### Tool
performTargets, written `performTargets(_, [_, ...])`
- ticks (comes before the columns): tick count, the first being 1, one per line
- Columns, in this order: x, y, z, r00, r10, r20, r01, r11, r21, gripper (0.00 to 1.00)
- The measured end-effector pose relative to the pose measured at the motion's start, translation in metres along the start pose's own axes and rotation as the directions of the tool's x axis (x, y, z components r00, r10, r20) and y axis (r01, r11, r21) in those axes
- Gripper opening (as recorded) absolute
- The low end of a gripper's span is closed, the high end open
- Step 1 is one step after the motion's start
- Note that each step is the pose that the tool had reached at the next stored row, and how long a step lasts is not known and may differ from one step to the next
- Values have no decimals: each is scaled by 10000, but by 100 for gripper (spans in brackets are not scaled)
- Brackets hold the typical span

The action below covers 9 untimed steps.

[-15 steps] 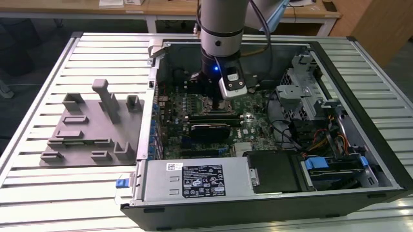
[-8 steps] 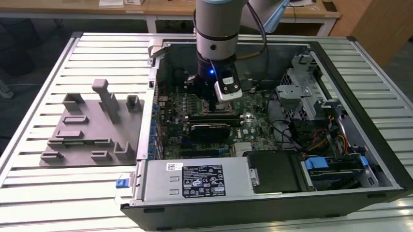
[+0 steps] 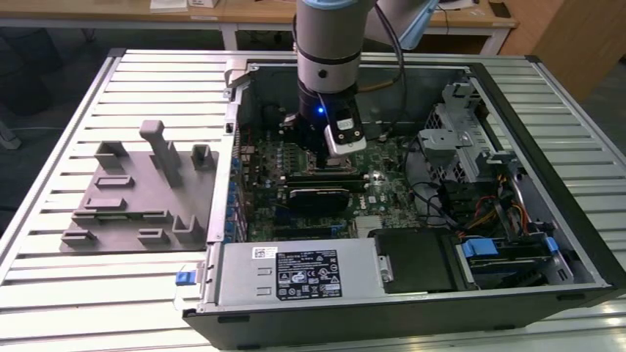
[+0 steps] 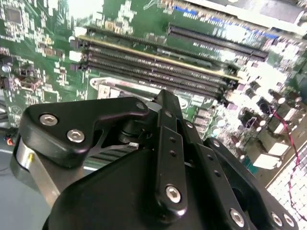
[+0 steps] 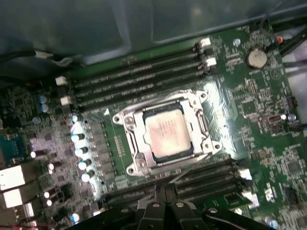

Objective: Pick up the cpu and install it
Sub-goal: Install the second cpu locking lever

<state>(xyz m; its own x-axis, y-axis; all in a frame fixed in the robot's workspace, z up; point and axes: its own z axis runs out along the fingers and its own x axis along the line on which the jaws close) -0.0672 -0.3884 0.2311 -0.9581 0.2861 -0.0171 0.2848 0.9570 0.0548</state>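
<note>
Gripper [image 4: 165,103] black, bolted, over green board [image 5: 249,110]; jaws shut on nothing.
Silvery cpu [image 5: 167,133] flat in metal socket [image 5: 165,135]; case [image 3: 411,220] on slatted table [image 3: 88,88].

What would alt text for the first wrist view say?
A silvery square cpu sits inside the metal socket frame at the middle of a green motherboard, with memory slots on two sides and the dark gripper at the picture's edge.

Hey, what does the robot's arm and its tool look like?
The arm is a light grey cylinder with a blue-grey joint cap, a black cable running down it and a blue light at the wrist. The tool is matte black, built of jointed links fastened with silver screws.
</note>
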Motion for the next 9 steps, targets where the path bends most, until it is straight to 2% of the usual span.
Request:
performTargets(2, [-2, -8, 7, 10000, 3, -68, -5, 9997, -228, 11])
performTargets(4, [-4, -23, 16, 9999, -11, -116, 7, 9993, -384, 11])
performTargets(9, [-8, -64, 42, 9998, -166, -143, 159, 9988, -454, 11])
